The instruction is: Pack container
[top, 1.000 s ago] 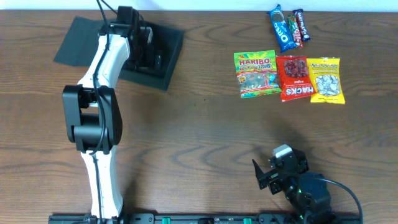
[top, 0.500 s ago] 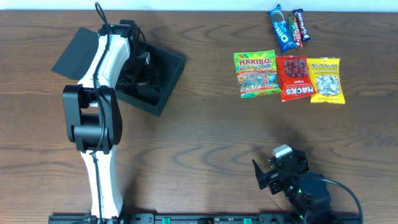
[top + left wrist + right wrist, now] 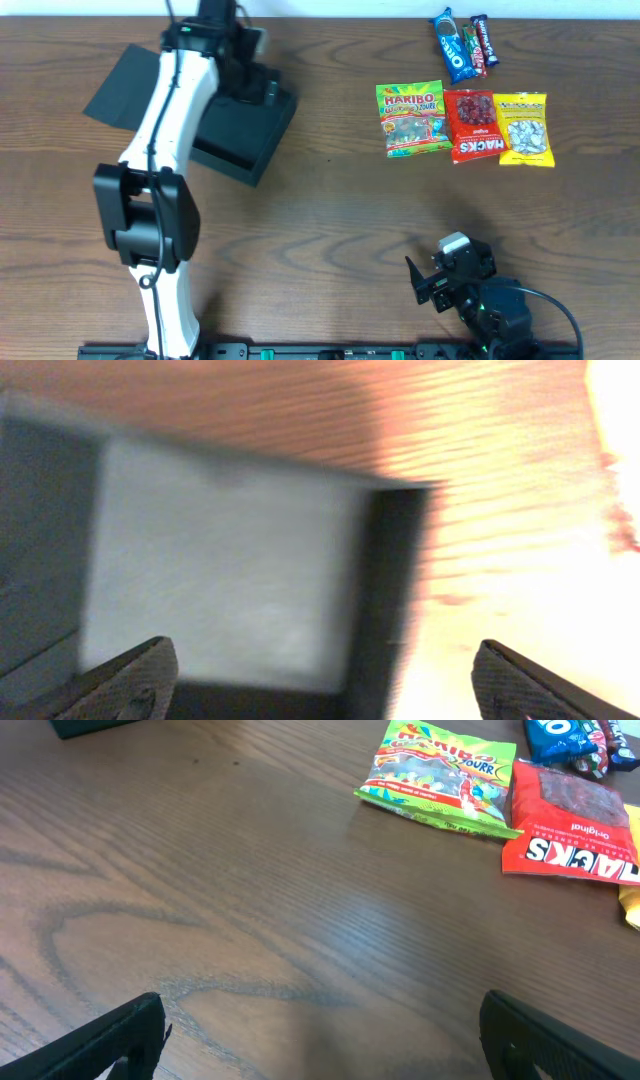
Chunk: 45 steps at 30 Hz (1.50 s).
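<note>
Left gripper (image 3: 320,682): jaws standing wide apart, holding nothing, hovering over the container (image 3: 220,560); blur is hiding whether it is touching the rim. Container sitting open at the far left of the table (image 3: 330,220), flap lid (image 3: 118,75) spreading leftward. Right gripper (image 3: 322,1035): parted, empty, waiting near the front edge. Haribo bag (image 3: 412,119), Hacks packet (image 3: 474,125), yellow packet (image 3: 524,128) and Oreo pack (image 3: 453,44) lying far right, well apart from the container.

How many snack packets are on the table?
6. The Oreo pack, a small red-and-green packet and a dark bar lie at the far edge; nearer, in a row, the Haribo bag, Hacks bag and yellow bag. None seems hidden.
</note>
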Each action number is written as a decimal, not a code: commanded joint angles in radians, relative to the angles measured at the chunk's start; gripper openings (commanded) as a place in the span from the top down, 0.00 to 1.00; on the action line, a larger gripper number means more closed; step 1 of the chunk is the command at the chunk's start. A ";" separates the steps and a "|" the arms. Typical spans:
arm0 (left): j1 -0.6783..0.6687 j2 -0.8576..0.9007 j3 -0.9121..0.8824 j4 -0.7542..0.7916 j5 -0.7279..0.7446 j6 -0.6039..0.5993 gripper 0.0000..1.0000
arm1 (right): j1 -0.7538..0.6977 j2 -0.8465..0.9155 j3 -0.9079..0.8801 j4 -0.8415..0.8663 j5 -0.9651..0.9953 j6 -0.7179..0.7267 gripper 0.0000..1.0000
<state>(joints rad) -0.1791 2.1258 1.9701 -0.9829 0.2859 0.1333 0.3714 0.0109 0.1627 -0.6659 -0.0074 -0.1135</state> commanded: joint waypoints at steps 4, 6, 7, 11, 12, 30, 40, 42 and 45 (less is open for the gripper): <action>-0.113 0.037 0.006 0.007 0.050 0.078 0.05 | -0.005 -0.005 -0.008 0.000 0.003 -0.007 0.01; -0.135 0.055 0.003 0.005 0.024 0.089 0.05 | -0.005 -0.005 -0.008 0.000 0.003 -0.007 0.01; -0.143 0.062 0.000 0.002 -0.007 0.088 0.05 | -0.005 -0.005 -0.008 0.000 0.003 -0.007 0.01; -0.149 0.062 -0.008 0.008 -0.128 0.070 0.05 | -0.005 -0.005 -0.008 0.000 0.003 -0.007 0.01; -0.148 0.062 -0.008 0.008 -0.167 0.051 0.05 | -0.005 -0.005 -0.008 0.000 0.003 -0.007 0.01; -0.142 0.063 -0.103 0.001 -0.112 0.106 0.77 | -0.005 -0.005 -0.008 0.000 0.003 -0.007 0.01; -0.142 0.063 -0.184 0.049 -0.140 0.116 0.94 | -0.005 -0.005 -0.008 0.000 0.003 -0.007 0.01; -0.142 0.063 -0.184 0.049 -0.140 0.187 0.94 | -0.005 -0.005 -0.008 0.000 0.003 -0.007 0.01; -0.150 0.063 -0.184 0.037 -0.174 0.322 0.94 | -0.005 -0.005 -0.008 0.000 0.003 -0.007 0.01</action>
<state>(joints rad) -0.3222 2.1769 1.8076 -0.9318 0.1486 0.3088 0.3714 0.0109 0.1627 -0.6655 -0.0074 -0.1139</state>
